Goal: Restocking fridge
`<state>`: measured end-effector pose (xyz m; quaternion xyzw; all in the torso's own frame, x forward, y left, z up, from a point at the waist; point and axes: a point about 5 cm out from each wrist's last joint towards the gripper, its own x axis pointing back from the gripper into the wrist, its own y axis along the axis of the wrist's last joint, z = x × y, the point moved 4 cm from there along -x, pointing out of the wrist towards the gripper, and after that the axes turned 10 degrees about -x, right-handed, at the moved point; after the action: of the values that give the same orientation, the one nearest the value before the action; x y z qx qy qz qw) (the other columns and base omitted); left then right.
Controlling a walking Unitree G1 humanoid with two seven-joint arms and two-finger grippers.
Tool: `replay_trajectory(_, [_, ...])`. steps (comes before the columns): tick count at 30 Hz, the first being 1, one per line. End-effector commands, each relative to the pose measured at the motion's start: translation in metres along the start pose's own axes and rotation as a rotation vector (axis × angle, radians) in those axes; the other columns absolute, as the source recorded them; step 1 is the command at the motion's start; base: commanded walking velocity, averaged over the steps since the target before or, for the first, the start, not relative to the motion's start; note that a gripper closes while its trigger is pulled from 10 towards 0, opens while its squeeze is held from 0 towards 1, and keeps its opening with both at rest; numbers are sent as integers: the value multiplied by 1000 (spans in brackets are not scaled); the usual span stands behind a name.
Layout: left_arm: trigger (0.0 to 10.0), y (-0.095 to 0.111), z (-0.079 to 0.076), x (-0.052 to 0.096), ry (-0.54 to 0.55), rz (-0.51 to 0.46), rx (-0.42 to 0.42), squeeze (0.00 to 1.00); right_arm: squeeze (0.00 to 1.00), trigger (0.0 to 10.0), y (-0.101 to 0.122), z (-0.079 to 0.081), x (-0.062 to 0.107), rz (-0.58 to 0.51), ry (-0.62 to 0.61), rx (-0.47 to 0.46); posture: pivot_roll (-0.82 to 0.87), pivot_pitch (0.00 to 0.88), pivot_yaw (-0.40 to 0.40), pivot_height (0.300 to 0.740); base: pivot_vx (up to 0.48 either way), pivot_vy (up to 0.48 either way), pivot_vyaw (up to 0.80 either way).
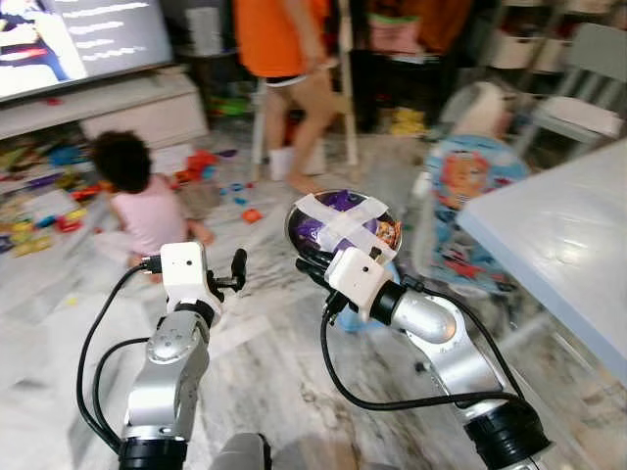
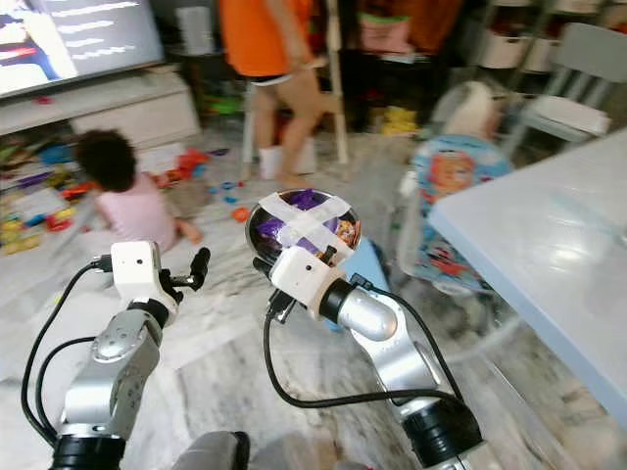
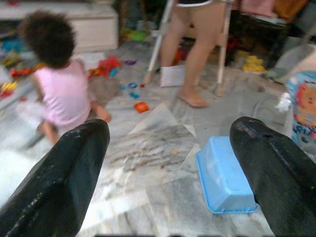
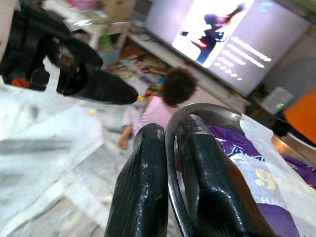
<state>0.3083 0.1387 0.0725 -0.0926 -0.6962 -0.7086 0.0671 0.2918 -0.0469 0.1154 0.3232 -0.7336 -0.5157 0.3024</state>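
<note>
Taped metal bowl (image 1: 343, 223) of purple packets, rim in right tool (image 4: 170, 163).

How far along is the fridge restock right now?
Done: the metal bowl, taped over purple packets, is picked up. In hand: the right gripper is pinched on the bowl's rim, carrying it above the marble floor. The left gripper is open and holds nothing. Left: reaching a fridge and putting the bowl inside.

The metal bowl (image 1: 342, 227) is silver, crossed by white tape (image 1: 345, 221) over purple packets (image 4: 256, 192). A light blue tub (image 3: 224, 177) lies near on grey-veined white marble floor (image 1: 274, 362). The far-left child (image 1: 137, 196) wears pink; the far person (image 1: 279, 39) wears orange.
</note>
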Motion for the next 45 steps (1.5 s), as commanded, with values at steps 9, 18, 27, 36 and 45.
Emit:
replay_trajectory(9, [10000,4,13,0,62,-21,-51,0,0,10000,16,-6,-4,-72,-25,31,17,0,-34,740,-28,0,800])
replay_trajectory(18, [10000,5,15,0,74,-25,-53,0,0,10000,18,-5,-6,-85,-21,31,21,0,-34,740,-278,0,800])
replay_trajectory(27, [10000,5,16,-1,75,-27,-56,0,0,10000,19,-6,-5,-97,-22,27,18,0,-30,740,-279,0,800])
replay_trajectory(36, [10000,6,17,-2,76,-30,-59,0,0,10000,22,-7,-6,-113,-23,28,21,0,-27,740,-200,0,800])
replay_trajectory(45, [10000,5,24,-3,114,-14,-58,0,0,10000,23,-7,-5,-122,-26,22,19,0,-28,740,0,27,515])
